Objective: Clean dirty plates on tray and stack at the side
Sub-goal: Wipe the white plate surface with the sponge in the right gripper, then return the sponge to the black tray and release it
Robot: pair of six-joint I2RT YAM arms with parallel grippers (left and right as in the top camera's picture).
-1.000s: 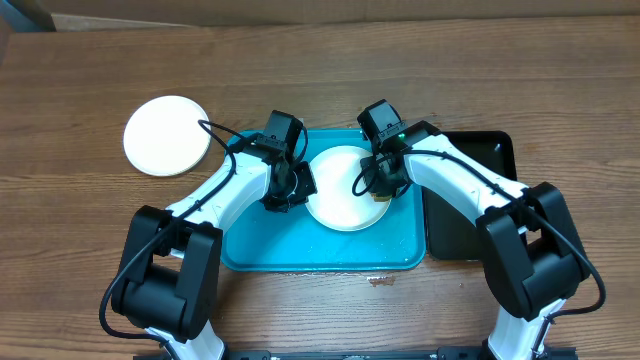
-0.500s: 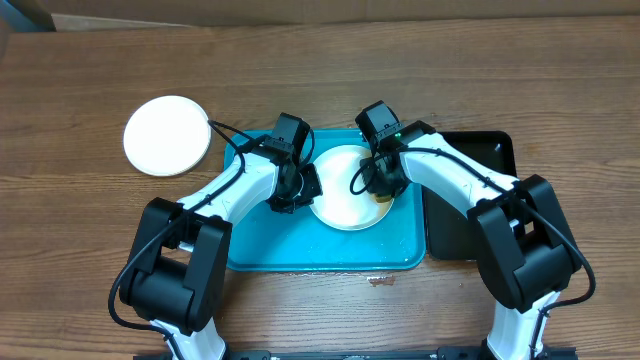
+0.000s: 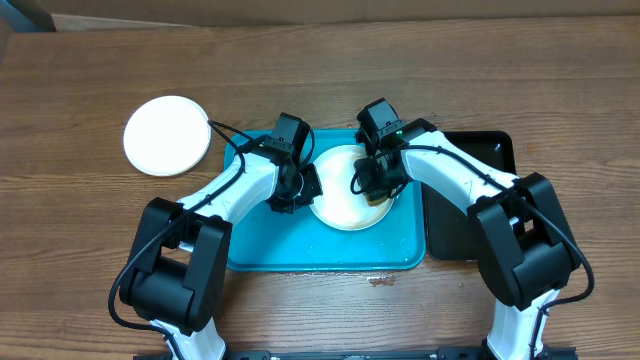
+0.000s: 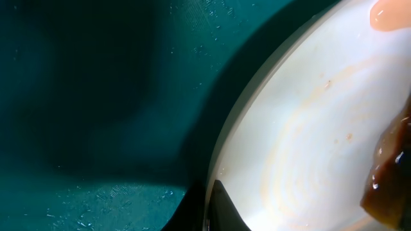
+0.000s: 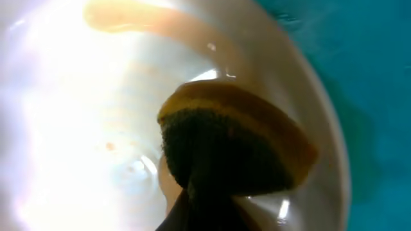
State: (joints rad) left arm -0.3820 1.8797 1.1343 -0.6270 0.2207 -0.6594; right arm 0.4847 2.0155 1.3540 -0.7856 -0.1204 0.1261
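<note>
Two arms work over a brown wood-grain desk (image 3: pixel 80 260); a pale strip of room shows beyond its far edge. Centred on the desk lies the turquoise tray (image 3: pixel 300 250), wet with droplets, and a black tray (image 3: pixel 447 235) sits just beside its right side. One white plate (image 3: pixel 340 205) rests in the tray's far-right part; its face carries faint tan swirl marks and an orange smear (image 4: pixel 388 14) at the rim. A second white plate (image 3: pixel 167 135), plain white from overhead, lies on the bare desk, well apart to the left. Right jaws are closed on a yellow sponge (image 5: pixel 237 141) with a dark face, pressed on the plate. Left jaws meet the plate's left rim; whether they grip it cannot be told. Compared with one second earlier, the left arm (image 3: pixel 235 185) has edged nearer the plate and the right arm (image 3: pixel 450 170) now hides more of the sponge; plates and trays have not moved.
</note>
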